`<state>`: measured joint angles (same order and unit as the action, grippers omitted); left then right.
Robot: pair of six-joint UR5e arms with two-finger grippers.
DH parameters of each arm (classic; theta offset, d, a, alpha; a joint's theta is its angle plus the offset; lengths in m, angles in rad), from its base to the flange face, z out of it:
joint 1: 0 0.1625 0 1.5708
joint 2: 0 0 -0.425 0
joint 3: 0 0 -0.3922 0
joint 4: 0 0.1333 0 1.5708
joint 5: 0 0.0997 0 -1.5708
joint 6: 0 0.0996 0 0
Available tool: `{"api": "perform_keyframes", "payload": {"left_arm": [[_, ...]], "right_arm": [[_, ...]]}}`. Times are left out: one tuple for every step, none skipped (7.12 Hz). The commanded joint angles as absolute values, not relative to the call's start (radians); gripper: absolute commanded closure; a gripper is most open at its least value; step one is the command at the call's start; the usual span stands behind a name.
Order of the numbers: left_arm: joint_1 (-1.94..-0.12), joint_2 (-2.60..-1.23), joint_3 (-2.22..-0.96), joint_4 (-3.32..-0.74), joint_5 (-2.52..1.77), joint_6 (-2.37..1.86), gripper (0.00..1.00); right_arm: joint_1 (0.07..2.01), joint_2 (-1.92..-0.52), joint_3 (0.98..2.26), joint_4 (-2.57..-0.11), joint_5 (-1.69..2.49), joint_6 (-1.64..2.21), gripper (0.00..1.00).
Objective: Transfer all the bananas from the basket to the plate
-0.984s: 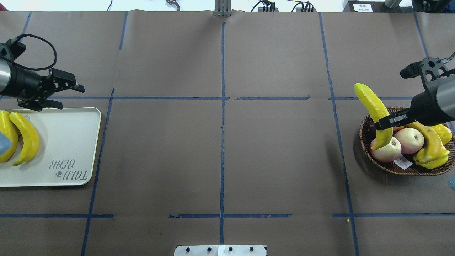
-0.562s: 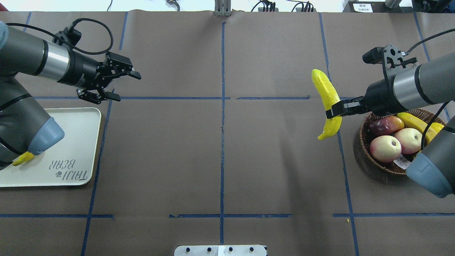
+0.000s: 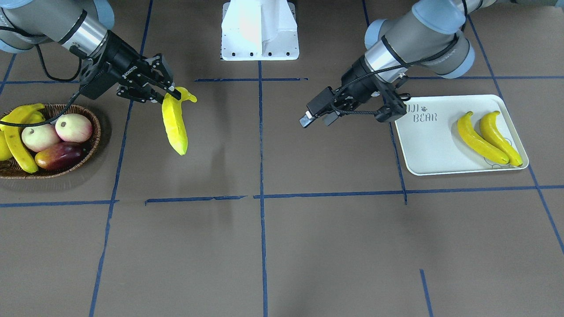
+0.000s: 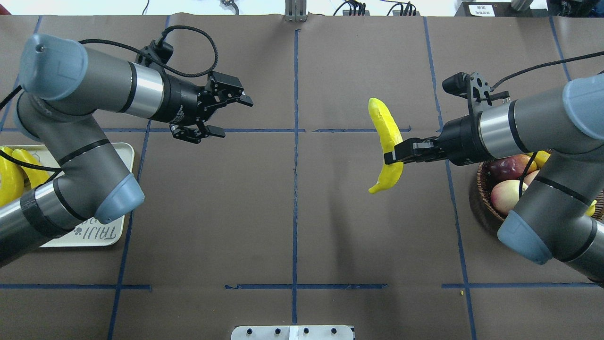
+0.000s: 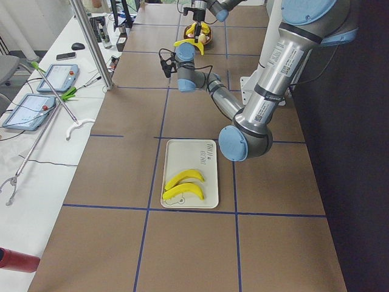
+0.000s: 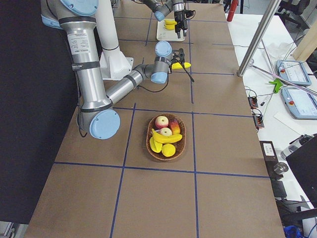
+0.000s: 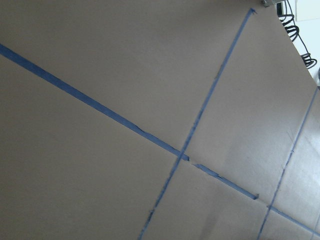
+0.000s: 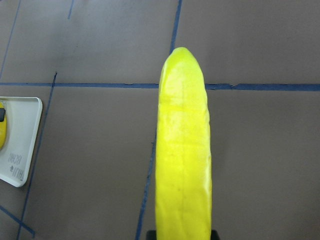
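Note:
My right gripper [image 4: 391, 154] is shut on a yellow banana [image 4: 384, 123] and holds it in the air right of the table's middle, left of the wicker basket [image 4: 481, 200]. The held banana fills the right wrist view [image 8: 183, 150] and hangs at the gripper [image 3: 169, 93] in the front view [image 3: 175, 125]. The basket [image 3: 94, 132] holds more bananas [image 3: 17, 141]. My left gripper [image 4: 234, 118] is open and empty left of the middle, facing the banana. Two bananas [image 3: 478, 138] lie on the cream plate [image 3: 436, 145].
Two peaches [image 3: 72, 127] and a dark red fruit [image 3: 59, 155] lie in the basket. My left arm's elbow [image 4: 113, 198] hangs over the plate's right part [image 4: 126, 153]. The white robot base [image 3: 260, 31] stands at the near table edge. Blue tape lines cross the brown table.
My right gripper has carried the banana left, out of the basket toward the table's middle. My left gripper has moved right from beside the plate toward the middle, staying open.

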<state>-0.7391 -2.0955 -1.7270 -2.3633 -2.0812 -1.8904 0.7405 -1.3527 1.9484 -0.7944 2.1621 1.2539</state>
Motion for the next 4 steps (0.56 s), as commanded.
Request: {"api": "perform_keyframes", "payload": {"left_arm": [[-0.675, -2.175, -1.729, -2.364, -2.034, -1.904, 0.0], [-0.672, -2.19, -1.729, -2.364, -2.03, -1.972, 0.0], [-0.669, -2.197, -1.729, -2.364, -2.028, -1.98, 0.0], [-0.652, -2.2, -1.727, -2.362, -2.007, -1.98, 0.0]], "right_arm": [[0.648, -1.299, 1.945, -0.769, 2.055, 1.319, 0.98], [0.618, -1.278, 1.941, -0.769, 2.019, 1.321, 0.98], [0.588, -1.252, 1.94, -0.769, 1.984, 1.322, 0.98], [0.557, -1.217, 1.94, -0.772, 1.947, 1.324, 0.97]]}}
